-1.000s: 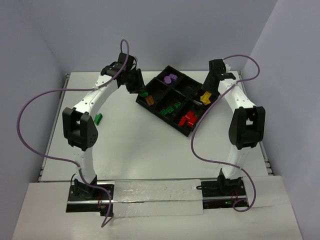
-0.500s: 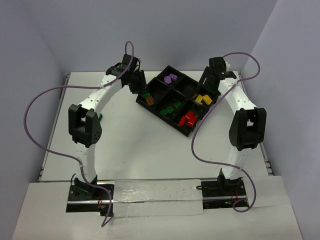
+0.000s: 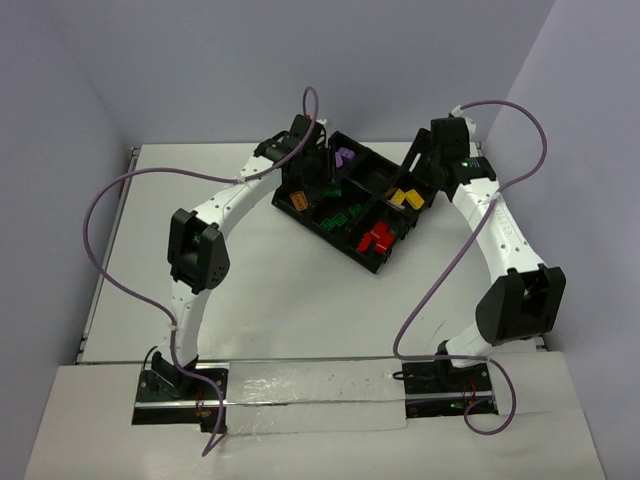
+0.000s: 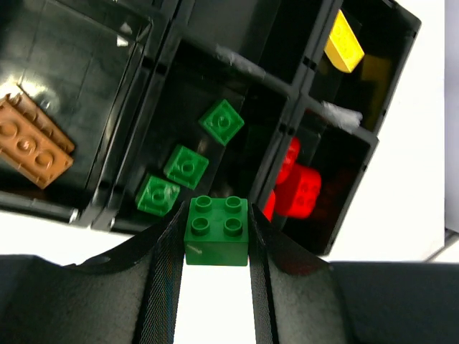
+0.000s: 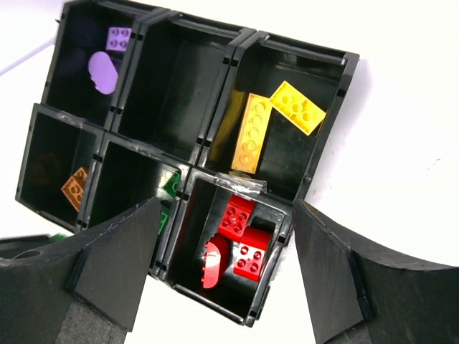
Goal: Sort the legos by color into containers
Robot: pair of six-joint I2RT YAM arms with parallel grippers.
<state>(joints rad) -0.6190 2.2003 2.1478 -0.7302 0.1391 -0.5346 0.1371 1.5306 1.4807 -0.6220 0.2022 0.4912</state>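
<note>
The black divided tray (image 3: 380,267) sits at the back of the table. Its compartments hold purple pieces (image 3: 345,157), yellow bricks (image 3: 405,197), red bricks (image 3: 376,237), green bricks (image 3: 338,215) and an orange-brown brick (image 3: 298,201). My left gripper (image 3: 320,183) is shut on a green brick (image 4: 216,231) and holds it above the near edge of the compartment with three green bricks (image 4: 188,166). My right gripper (image 3: 422,172) is open and empty, high over the tray. In its wrist view it (image 5: 226,251) frames the red bricks (image 5: 244,244).
The right wrist view shows an empty compartment (image 5: 179,79) between the purple pieces (image 5: 104,68) and the yellow bricks (image 5: 276,122). White table lies around the tray. Purple cables loop off both arms. Walls close in the back and both sides.
My left arm has swung right, carrying the green brick from beside the tray's left corner to over the green compartment. My right arm's elbow has moved right and its gripper has lifted back slightly.
</note>
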